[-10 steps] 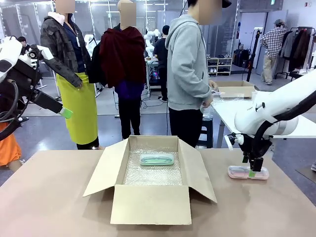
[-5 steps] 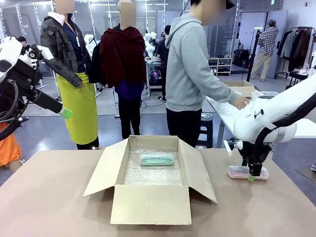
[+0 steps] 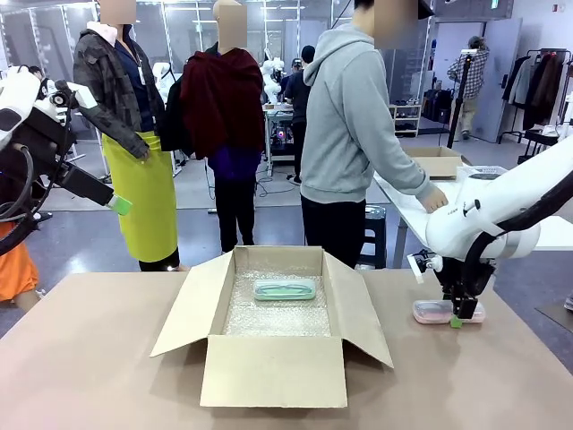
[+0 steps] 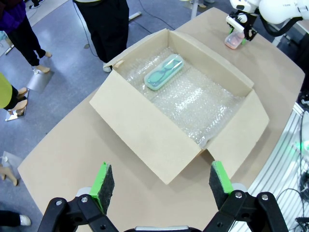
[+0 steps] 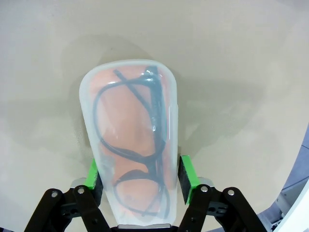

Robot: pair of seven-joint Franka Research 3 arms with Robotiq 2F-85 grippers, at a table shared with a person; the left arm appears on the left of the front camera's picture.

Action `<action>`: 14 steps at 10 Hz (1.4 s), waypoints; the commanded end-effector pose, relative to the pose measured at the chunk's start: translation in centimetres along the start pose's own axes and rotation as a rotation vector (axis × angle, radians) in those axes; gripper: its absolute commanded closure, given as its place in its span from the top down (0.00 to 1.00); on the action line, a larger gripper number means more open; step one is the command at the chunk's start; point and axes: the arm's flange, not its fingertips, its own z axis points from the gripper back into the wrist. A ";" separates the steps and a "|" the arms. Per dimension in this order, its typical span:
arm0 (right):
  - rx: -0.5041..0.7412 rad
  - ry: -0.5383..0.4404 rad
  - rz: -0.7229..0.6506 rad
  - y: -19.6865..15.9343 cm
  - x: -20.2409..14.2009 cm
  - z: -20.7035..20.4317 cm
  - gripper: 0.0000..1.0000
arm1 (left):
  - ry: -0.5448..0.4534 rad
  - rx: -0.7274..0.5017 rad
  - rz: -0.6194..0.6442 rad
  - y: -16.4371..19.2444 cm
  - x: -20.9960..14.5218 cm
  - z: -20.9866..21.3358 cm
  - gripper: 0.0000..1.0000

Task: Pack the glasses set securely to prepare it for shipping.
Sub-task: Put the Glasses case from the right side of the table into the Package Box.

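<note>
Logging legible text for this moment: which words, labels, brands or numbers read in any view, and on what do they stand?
No text can be read.
Small dark print on the right arm: too small to read.
Green sign high at the back: too small to read.
Cardboard box, mint case, pink case: no print visible on any of them.

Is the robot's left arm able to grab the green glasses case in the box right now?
Probably yes. The cardboard box has its flaps open, the mint green case lies uncovered on the bubble wrap, and the left gripper is open above the table, with nothing between.
</note>
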 end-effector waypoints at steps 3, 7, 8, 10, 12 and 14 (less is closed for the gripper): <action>-0.027 -0.013 -0.031 0.5 0.1 1.1 0.55 | -0.011 -0.017 0.001 0.1 0.0 0.2 1.00; 0.031 -0.071 -0.062 1.7 1.4 10.8 0.49 | -0.011 -0.017 0.001 0.1 0.0 0.2 1.00; 0.046 -0.080 -0.076 2.2 2.1 13.5 0.49 | -0.011 -0.017 0.001 0.1 0.0 0.2 1.00; 0.056 -0.110 -0.084 3.2 3.7 17.6 0.49 | -0.011 -0.017 0.001 0.1 0.0 0.2 1.00; 0.021 -0.073 -0.104 3.3 6.7 19.5 0.49 | -0.011 -0.017 0.001 0.1 0.0 0.2 1.00; 0.035 -0.105 -0.141 3.1 12.3 20.8 0.49 | -0.011 -0.017 0.001 0.1 0.0 0.2 1.00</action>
